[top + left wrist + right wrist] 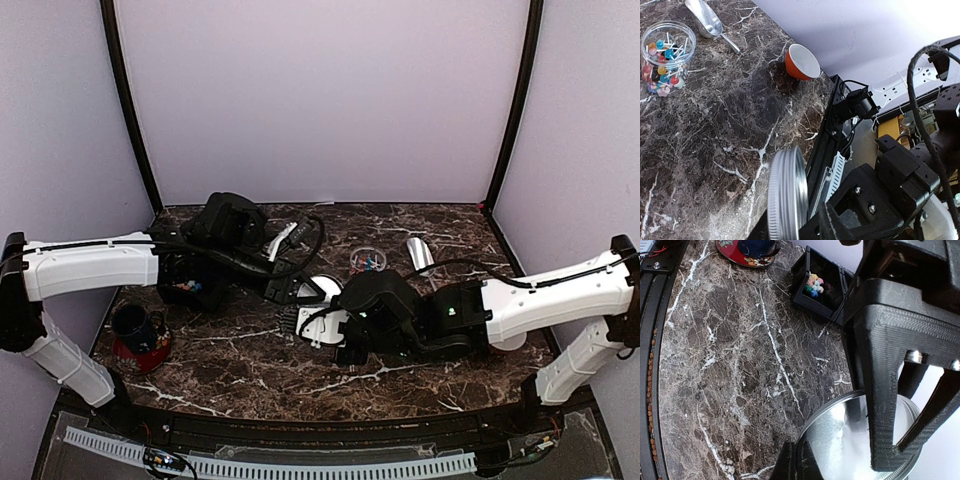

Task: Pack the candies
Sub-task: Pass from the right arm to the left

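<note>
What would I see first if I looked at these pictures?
Probably the shiny metal lid, held on its edge in the right gripper near the middle of the marble table. Then the glass jar of bright candies farther back, next to a silver scoop, and more candies in a black box on the left.

- The left arm (90, 265) and right arm (550, 295) meet mid-tabletop (250, 385) around the lid (318, 297), closing the centre.
- The jar (368, 260) and scoop (420, 250) stand just behind the right arm.
- A bowl (802, 62) sits by the tabletop's edge.
- The box (190, 290) and the cup (133, 325) on its saucer (152, 357) crowd the left.
- The front middle lies bare.
</note>
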You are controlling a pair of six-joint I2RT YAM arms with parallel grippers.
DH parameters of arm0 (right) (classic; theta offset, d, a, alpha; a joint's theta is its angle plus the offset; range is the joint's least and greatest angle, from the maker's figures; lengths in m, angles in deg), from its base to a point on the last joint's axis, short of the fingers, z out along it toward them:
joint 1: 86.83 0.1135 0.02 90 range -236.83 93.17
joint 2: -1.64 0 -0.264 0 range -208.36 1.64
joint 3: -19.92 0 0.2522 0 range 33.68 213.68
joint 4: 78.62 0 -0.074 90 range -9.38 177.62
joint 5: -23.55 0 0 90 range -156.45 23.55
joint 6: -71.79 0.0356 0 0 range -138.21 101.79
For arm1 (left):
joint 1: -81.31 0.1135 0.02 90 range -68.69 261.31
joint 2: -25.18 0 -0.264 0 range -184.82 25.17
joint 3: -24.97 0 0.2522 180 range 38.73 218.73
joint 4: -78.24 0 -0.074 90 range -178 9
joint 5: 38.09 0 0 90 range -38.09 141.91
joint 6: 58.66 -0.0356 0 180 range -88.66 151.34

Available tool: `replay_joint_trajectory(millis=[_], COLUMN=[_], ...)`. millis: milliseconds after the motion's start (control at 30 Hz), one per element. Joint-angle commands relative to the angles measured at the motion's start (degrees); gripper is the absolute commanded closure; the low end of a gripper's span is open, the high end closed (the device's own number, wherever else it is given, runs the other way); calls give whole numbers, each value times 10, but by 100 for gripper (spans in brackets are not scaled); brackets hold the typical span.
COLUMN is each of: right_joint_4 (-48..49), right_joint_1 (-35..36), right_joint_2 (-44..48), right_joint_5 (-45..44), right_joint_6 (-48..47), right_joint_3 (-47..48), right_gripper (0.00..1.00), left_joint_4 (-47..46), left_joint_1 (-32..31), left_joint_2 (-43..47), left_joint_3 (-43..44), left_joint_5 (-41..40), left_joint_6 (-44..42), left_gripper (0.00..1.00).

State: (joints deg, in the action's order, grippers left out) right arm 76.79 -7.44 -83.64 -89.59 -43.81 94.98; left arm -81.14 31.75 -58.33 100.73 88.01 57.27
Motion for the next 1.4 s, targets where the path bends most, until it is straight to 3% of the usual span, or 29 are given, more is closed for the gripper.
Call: replay_joint_trajectory(millis=[0, 333, 700, 900, 1067, 1233, 1367], right_joint_4=[4, 9, -25, -27, -35, -34, -39], right_joint_1=[-21, -58, -54, -42, -26, -16, -14], right_joint_2=[2, 23, 29, 38, 25, 16, 20], right_joint_5=[42, 137, 76, 44, 0, -31, -41], right_joint_6=[35, 73, 59, 40, 26, 22, 23], right_joint_3=[17, 16, 33, 31, 37, 41, 42], right_gripper=[100, 100, 100, 100, 100, 95, 83], left_joint_4=[-2, 15, 32, 9, -37, -52, -53], left_joint_1=[-16, -31, -30, -24, -17, -15, -14], left_joint_2=[0, -2, -6, -14, -14, -13, -11], left_joint_3=[21, 31, 21, 5, -15, -23, -25], left_joint_5=[14, -6, -65, -45, -16, -11, -14], left_joint_6=[-21, -43, -10, 25, 67, 89, 95], left_gripper=[73, 82, 86, 87, 94, 99, 99])
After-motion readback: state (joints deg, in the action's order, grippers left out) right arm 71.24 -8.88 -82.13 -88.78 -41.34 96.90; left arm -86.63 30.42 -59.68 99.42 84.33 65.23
